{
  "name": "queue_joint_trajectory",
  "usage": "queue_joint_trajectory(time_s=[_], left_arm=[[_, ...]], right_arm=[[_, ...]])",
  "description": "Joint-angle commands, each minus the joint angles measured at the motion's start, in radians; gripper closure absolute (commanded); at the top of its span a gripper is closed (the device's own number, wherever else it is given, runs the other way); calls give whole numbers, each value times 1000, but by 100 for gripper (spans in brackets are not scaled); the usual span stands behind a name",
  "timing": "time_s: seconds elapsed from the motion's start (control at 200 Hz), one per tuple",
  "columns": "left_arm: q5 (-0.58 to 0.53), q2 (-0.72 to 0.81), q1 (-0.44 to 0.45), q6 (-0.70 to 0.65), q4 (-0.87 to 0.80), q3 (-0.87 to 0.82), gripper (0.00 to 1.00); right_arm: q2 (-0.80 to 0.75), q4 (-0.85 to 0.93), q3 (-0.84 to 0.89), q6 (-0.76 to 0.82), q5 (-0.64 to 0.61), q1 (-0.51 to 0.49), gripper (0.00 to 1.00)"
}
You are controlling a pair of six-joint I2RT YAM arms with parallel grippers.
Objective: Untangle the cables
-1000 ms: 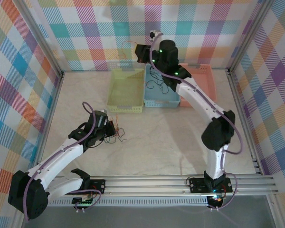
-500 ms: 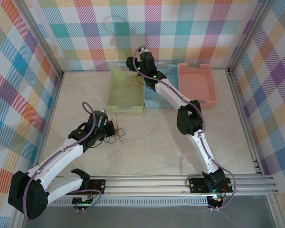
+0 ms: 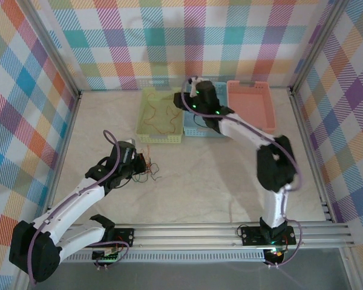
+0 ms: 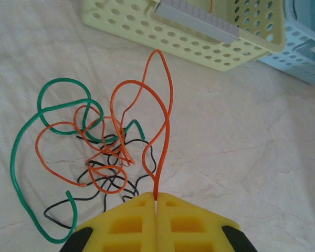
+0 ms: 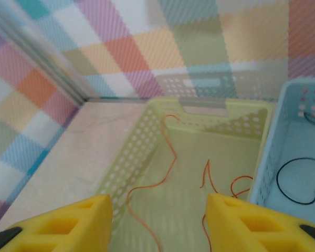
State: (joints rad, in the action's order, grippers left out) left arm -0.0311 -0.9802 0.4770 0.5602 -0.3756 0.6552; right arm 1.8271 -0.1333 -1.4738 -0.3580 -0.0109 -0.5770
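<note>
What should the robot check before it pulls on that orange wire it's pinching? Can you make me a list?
1. Left fingers shut on the held orange cable: ok.
2. Held cable free of the tangle: not ok, it runs down into it beside the green cable.
3. Where its far end lies: cannot tell.
4. Right fingers open and empty: ok.
5. Loose orange cable inside the yellow basket: ok.
6. Black cable inside the blue basket: ok.
</note>
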Motion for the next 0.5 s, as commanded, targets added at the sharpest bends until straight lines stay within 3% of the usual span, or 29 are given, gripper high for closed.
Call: queue_joint_trajectory(time_s=[0.0,0.245,0.365,0.495], left_arm=[[79,41,5,-23,65,-21,100],[189,91,8,17,138,-12,100],[265,46,13,31,163,47,100],[320,-55,40,44,188,122,100]], right_arm=[[-174,-175,225,148,63,-6,49],[-535,-241,662,216,90,-6,51],[-599,-347,807,168,181,-6,52],[-550,-478,880,130,266,-21,52]])
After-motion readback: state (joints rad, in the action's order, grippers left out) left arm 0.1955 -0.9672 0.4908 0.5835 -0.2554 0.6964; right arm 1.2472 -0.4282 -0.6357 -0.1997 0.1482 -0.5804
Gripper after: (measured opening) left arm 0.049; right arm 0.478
